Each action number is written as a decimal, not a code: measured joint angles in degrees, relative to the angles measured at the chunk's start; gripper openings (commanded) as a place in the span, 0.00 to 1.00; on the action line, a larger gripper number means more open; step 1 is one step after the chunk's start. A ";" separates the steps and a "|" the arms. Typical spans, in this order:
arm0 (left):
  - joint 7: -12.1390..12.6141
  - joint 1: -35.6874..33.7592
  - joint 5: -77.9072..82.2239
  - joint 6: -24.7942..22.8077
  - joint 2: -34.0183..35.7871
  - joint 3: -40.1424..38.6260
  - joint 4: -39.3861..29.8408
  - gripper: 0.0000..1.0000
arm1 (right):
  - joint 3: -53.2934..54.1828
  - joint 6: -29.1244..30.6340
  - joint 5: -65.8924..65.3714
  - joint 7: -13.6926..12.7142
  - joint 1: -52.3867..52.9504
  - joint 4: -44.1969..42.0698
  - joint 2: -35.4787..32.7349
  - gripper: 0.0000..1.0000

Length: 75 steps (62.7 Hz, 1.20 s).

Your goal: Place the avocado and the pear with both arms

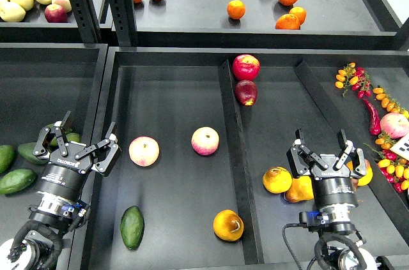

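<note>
The dark green avocado lies near the front left of the middle tray. The golden pear with a dark stem dimple lies at the front of the same tray, beside the divider. My left gripper is open and empty, above the tray's left wall, up and left of the avocado. My right gripper is open and empty over the right compartment, to the right of the pear.
Two pink-and-cream apples lie mid-tray. Two red apples sit by the divider. Yellow pears lie under my right gripper. Several avocados lie in the left tray. Oranges sit on the upper shelf; peppers at right.
</note>
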 measured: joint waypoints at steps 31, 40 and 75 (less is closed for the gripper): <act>9.78 -4.40 18.96 0.00 2.80 2.45 0.55 1.00 | 0.00 -0.06 0.02 0.00 0.00 0.00 0.00 1.00; 13.84 -8.47 23.90 0.00 7.18 4.40 0.62 1.00 | -0.09 -0.07 0.02 0.00 0.00 -0.05 0.00 1.00; 21.64 -35.68 24.53 0.00 31.55 30.36 2.98 1.00 | -0.48 -2.85 0.26 -0.01 2.20 -0.10 0.00 1.00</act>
